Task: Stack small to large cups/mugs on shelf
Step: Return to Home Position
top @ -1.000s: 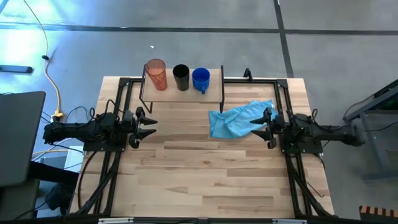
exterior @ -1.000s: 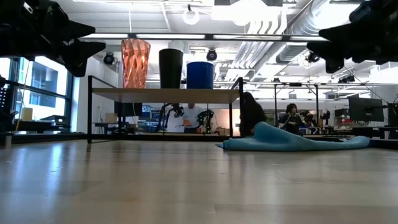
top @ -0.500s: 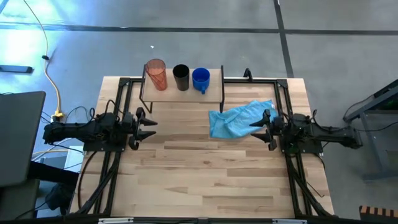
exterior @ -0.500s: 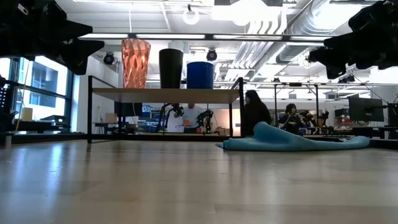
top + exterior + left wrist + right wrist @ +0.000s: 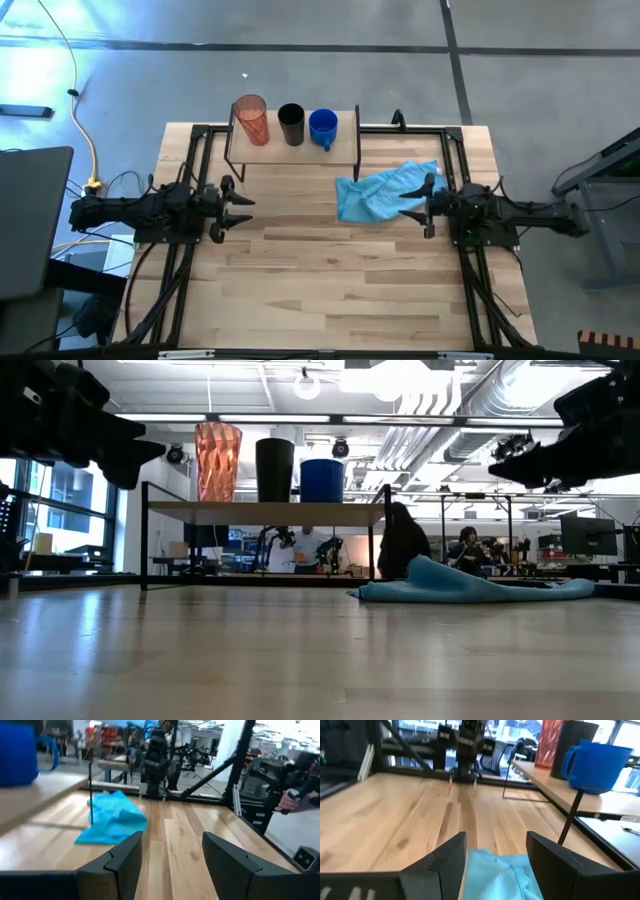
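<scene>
light wood makes up the shelf (image 5: 300,155), which stands on thin black legs at the far edge of the bench (image 5: 330,290), a little toward the left arm's side. all three vessels stand upright on it in one row, close side by side and not nested. the orange-red tumbler (image 5: 251,119) is at the end nearest the left arm, the black cup (image 5: 291,124) is in the middle, and the blue mug (image 5: 323,127) comes next, its handle turned toward the front of the bench.

the left tool (image 5: 240,207) hangs above the bench's left side, in front of the shelf's left legs. it is released, its fingers spread with nothing between them. the right tool (image 5: 413,204) hangs opposite, over the right side, likewise released and empty. its tips are just over the edge of a crumpled light-blue cloth (image 5: 380,192), which lies on the bench in front of the shelf's right end.

in the low view both tools are well above the bench top, and a person (image 5: 400,545) shows in the room behind.
</scene>
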### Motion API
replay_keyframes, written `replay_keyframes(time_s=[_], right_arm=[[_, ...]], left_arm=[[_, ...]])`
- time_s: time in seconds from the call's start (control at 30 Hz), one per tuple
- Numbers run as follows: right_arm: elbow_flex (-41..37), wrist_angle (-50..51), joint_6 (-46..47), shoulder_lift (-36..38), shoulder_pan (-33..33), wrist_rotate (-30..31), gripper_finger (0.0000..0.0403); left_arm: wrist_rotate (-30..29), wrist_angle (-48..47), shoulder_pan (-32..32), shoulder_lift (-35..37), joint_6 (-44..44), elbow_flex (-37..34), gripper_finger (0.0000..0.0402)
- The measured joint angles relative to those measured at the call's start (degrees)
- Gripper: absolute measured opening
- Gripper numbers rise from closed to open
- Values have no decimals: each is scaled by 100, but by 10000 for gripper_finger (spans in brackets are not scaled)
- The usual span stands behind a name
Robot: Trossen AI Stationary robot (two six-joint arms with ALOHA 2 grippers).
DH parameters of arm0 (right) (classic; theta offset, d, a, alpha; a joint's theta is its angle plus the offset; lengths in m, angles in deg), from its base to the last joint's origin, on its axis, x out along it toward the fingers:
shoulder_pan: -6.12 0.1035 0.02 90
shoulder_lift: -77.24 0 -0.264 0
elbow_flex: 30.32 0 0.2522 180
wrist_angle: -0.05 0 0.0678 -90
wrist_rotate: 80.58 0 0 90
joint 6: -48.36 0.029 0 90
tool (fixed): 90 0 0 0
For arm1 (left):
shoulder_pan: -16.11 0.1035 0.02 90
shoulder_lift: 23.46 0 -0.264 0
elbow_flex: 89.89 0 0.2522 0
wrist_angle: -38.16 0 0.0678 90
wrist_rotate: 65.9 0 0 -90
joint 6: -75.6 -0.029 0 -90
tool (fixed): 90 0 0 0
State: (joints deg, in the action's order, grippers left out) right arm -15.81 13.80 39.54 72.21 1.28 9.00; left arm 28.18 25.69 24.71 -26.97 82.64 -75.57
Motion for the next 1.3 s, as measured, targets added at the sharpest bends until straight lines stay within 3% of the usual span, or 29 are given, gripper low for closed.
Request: replay_keyframes(time_s=[0.23,0.5,0.93,1.3], right_arm=[[0,2,-66,-373,0,5,199],[0,2,-56,-433,-2,21,199],[0,2,-410,-433,0,43,199],[0,4,500,-433,4,-10,199]], left_arm=[[115,318,0,2,-1037,2,193],[295,25,-2,-61,-1418,0,193],[234,34,-2,-164,-907,0,193],[234,36,-2,-164,-762,0,193]])
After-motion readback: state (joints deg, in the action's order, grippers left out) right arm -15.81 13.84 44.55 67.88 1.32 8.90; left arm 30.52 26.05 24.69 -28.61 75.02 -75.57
